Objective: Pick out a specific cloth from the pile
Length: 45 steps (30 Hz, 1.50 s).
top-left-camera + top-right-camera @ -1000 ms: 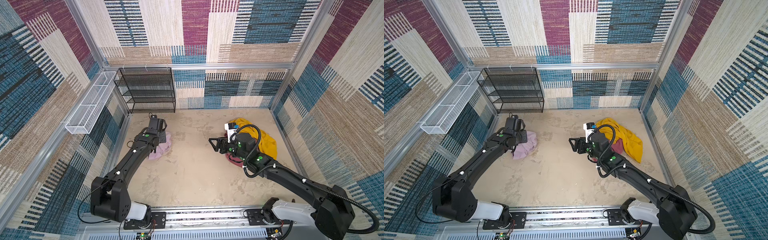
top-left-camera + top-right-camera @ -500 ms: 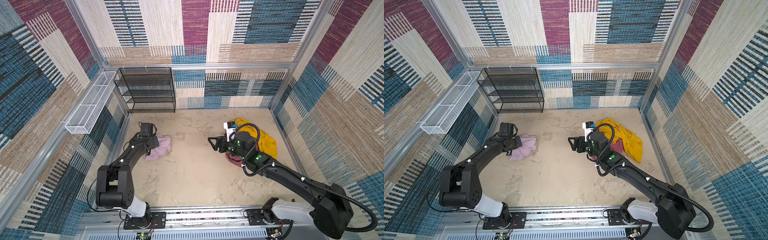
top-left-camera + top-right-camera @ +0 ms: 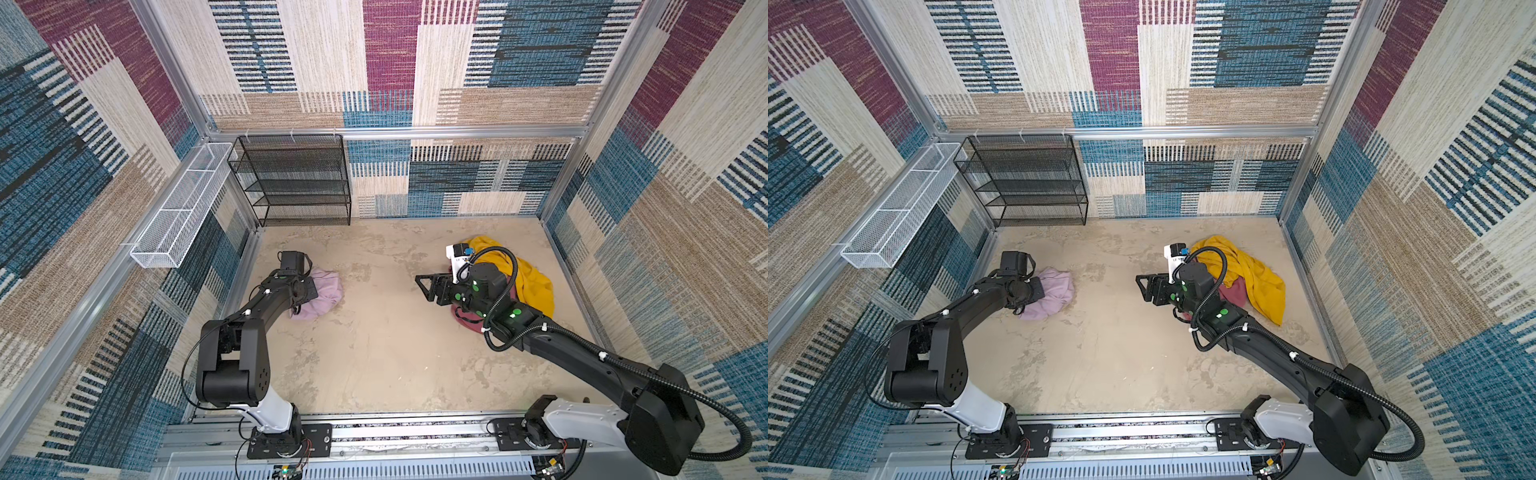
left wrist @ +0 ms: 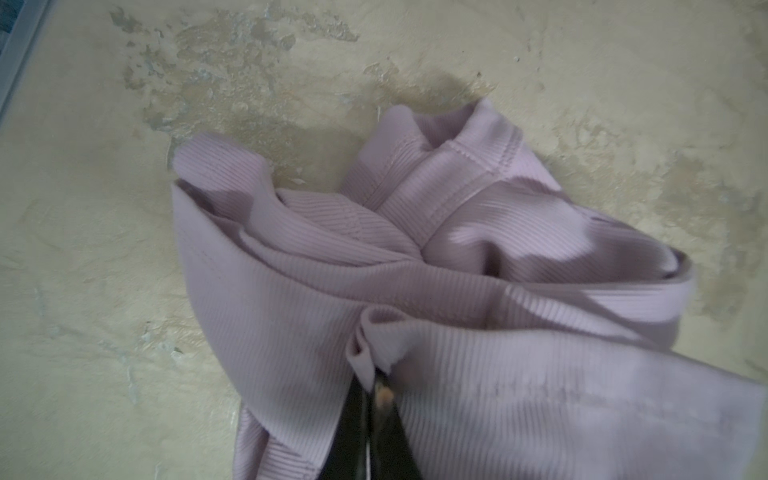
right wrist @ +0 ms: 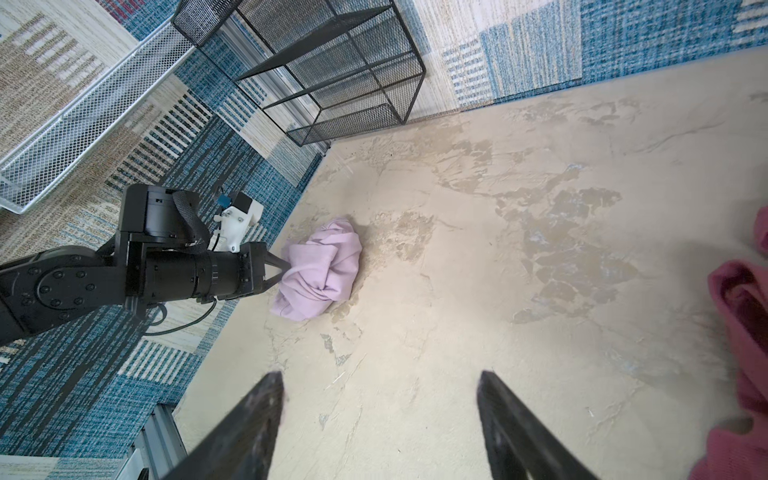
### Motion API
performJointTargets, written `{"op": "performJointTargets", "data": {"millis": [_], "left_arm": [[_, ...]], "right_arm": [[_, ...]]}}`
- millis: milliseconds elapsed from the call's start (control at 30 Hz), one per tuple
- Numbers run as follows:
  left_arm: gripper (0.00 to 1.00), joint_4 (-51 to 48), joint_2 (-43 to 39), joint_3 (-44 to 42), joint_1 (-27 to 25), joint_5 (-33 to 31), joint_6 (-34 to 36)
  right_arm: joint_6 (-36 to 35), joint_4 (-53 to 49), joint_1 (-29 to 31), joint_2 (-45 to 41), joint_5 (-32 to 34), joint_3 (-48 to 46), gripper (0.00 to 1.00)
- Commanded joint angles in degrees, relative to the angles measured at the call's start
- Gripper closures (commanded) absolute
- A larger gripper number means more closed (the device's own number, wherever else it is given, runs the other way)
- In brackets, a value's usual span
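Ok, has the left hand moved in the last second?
Yes. The left hand, shut on the cloth, has drawn back a little from the black shelf, toward the arm's base.

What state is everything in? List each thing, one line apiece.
lilac cloth, bunched on the floor, pinched at one fold
left gripper, shut on the lilac cloth
right gripper, open, holding nothing
yellow cloth, crumpled, draped over the red cloth
red cloth, crumpled, partly under the yellow cloth
black rack, upright, shelves empty
white basket, hanging, empty
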Motion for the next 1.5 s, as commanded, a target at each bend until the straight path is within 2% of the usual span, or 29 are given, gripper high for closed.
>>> {"op": "performJointTargets", "data": {"millis": [0, 67, 300, 367, 433, 467, 567, 667, 800, 967, 1133, 1267, 1467], "left_arm": [[0.83, -0.5, -1.9, 0.0, 0.1, 1.5, -1.4], [0.69, -1.2, -3.8, -0.1, 0.0, 1.6, -1.9], [0.61, -3.4, -13.4, -1.0, -0.6, 0.6, -2.4], [0.60, -4.4, -15.8, -0.7, -1.6, -1.7, -1.5], [0.50, -4.0, -17.9, -1.0, -2.5, -3.4, -0.1], [0.50, -3.2, -19.0, -1.5, -2.8, -3.7, 0.2], [0.47, 1.0, -21.7, -4.3, -3.0, -3.7, 1.1], [0.37, 4.7, -22.9, -6.5, -3.0, -2.4, 2.7], [0.35, 6.5, -21.2, -6.6, -3.1, -0.5, 4.8], [0.36, 8.9, -18.2, -6.9, -3.0, 0.5, 7.4], [0.34, 13.8, -15.0, -8.9, -3.0, -1.1, 11.0], [0.33, 20.5, -13.3, -12.5, -2.9, -2.2, 12.5], [0.33, 35.4, -13.8, -20.4, -2.9, -3.2, 18.2]], "right_arm": [[-0.3, 0.5, 0.0, -0.2, 1.8, 0.6, 0.22], [-1.3, 0.0, 0.0, -0.2, 1.8, 1.2, 0.20], [-6.1, -4.1, -2.5, -3.2, 6.1, 3.8, 0.00], [-6.9, -4.8, -5.1, -4.7, 6.1, 3.3, 0.00], [-8.0, -4.8, -8.2, -6.5, 6.0, 2.2, 0.00], [-8.9, -4.7, -9.7, -7.4, 7.0, 1.3, 0.00], [-12.2, -4.0, -12.9, -9.7, 12.1, -1.4, 0.00], [-14.4, -2.6, -15.8, -10.4, 15.0, -4.3, 0.00], [-17.4, 1.2, -19.3, -10.3, 19.2, -9.1, 0.00], [-21.2, 11.8, -24.4, -11.6, 22.6, -17.7, 0.00], [-23.8, 26.5, -28.0, -10.7, 26.1, -26.8, 0.00], [-26.2, 40.9, -28.7, -6.5, 26.8, -32.8, 0.00], [-26.9, 52.4, -29.1, 4.7, 28.3, -34.6, 0.00]]}}
